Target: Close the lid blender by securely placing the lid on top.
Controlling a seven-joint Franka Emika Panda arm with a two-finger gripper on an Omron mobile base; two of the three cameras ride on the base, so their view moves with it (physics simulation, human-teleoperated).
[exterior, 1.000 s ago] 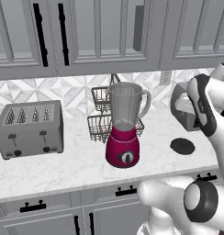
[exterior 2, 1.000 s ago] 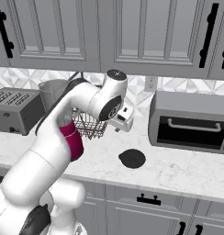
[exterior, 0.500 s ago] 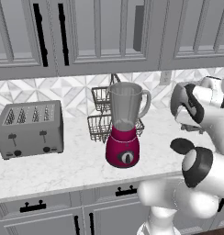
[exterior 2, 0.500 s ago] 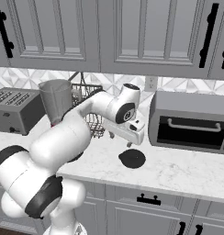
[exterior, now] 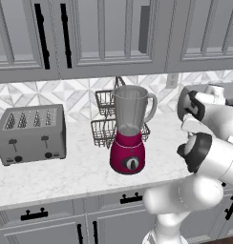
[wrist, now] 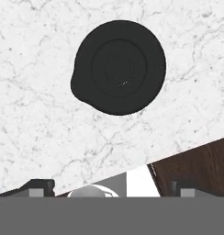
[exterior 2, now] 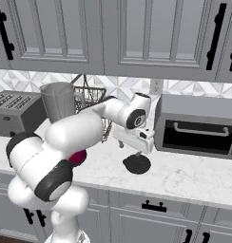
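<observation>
Hovering pincer over black lid, blender jar uncovered

Pincer (exterior 2: 132, 153) hangs over the black round lid (exterior 2: 137, 163), jaws spread wide, gripping nothing. In the hand view the lid (wrist: 118, 67) lies flat on the white marble worktop (wrist: 36, 119), with concentric rings on top and a small spout bulge on one side; the two dark fingertips (wrist: 38, 186) sit at the bottom edge, far apart and clear of the lid. Blender (exterior: 130, 129) stands upright on the worktop (exterior: 66, 174), magenta-red base with black dial facing front, clear grey jar with its handle to the right, top uncovered. Lid rests well apart from the blender, to its right, in front of the dark microwave (exterior 2: 198, 126). Grey four-slot toaster (exterior: 30, 133) sits left of the blender. Wire basket rack (exterior: 105, 121) stands just behind the blender against the tiled wall.
</observation>
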